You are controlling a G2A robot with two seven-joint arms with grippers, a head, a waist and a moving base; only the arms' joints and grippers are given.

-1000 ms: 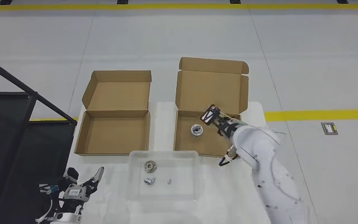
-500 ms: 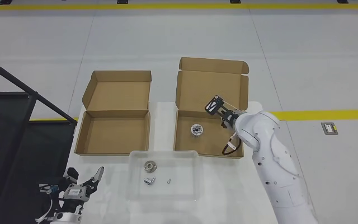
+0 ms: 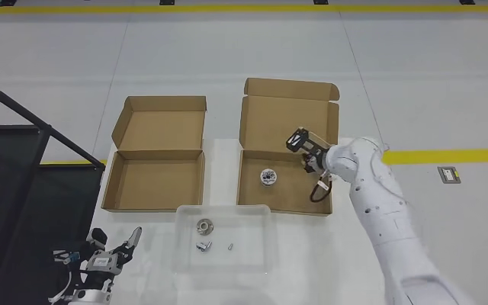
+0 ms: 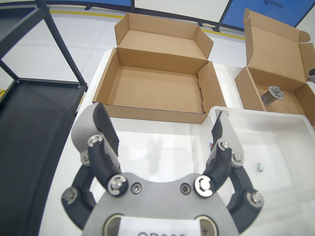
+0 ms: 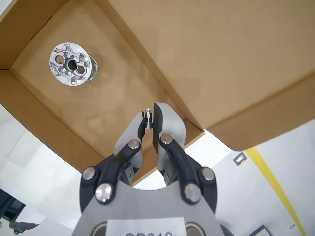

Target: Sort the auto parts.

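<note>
Your right gripper (image 5: 149, 120) clamps a small silver threaded bolt (image 5: 148, 113) over the right-hand open brown cardboard box (image 5: 123, 37).
A silver flanged hub (image 5: 70, 64) sits inside; your left gripper (image 4: 159, 114), spread wide, hangs near the clear plastic tray (image 4: 270, 117).

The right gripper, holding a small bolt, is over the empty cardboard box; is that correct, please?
Not quite. The right gripper, shut on the small bolt, is over the cardboard box that already holds a round metal part, not over the empty box. The right wrist view shows this.
</note>
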